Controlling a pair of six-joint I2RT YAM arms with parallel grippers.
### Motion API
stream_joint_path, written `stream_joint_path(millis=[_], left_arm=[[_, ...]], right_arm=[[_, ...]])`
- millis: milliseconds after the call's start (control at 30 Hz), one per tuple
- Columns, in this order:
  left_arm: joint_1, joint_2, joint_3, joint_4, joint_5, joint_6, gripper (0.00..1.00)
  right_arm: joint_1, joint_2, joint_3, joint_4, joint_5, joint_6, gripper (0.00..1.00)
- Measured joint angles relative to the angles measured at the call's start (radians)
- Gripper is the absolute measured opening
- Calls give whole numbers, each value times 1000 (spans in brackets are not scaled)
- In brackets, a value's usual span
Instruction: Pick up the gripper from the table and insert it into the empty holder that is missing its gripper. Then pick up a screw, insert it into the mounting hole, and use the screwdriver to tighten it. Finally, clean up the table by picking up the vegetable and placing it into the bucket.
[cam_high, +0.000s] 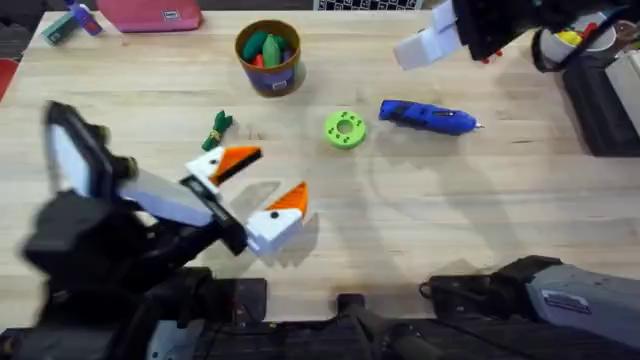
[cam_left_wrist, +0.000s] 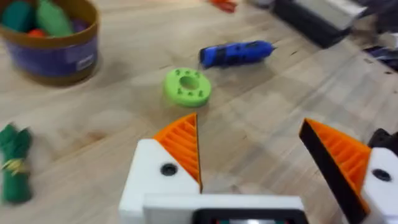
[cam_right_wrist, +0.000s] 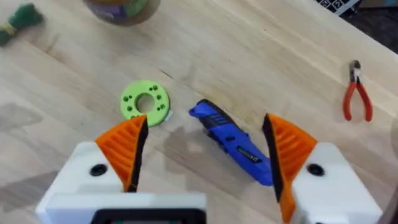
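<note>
The right gripper (cam_right_wrist: 202, 158) hangs with jaws wide above the blue screwdriver (cam_right_wrist: 233, 144), which lies between them on the table. Descend straight and close around its barrel. The left gripper (cam_left_wrist: 258, 158) is also wide, holding nothing.

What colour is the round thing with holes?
Bright green: the disc shows best in the right wrist view.

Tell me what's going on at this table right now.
Two robot arms are at a wooden table, and neither holds anything. The right pincer hangs open over the blue screwdriver, beside a green disc. The left pincer is open too, lower on the table. The leafy toy vegetable lies on the wood, not yet in the bucket.
</note>
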Motion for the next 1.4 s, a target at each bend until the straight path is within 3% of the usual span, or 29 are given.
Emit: stream_joint_path(millis=[233,400,533,733,933,1100,1400], left_arm=[[0,221,372,-269,-234,49,985],[0,427,580,-431,-369,69,985],[0,603,710,-513,-418,145,985],[0,770,808,-517,-463,194,985],[0,872,837,-576,-637,202,985],[8,1062,926,-637,-730,206,985],[169,1400,1043,-621,-777,217,985]], right_arm=[[0,-125,-37,13,-3,94,994],[0,-269,-193,59,-3,131,994],[0,-355,-329,99,-3,162,993],[0,-436,-459,106,-3,199,994],[0,-439,-485,74,-3,224,994],[0,-423,-486,76,-3,233,994],[0,-412,-486,63,-3,236,994]])
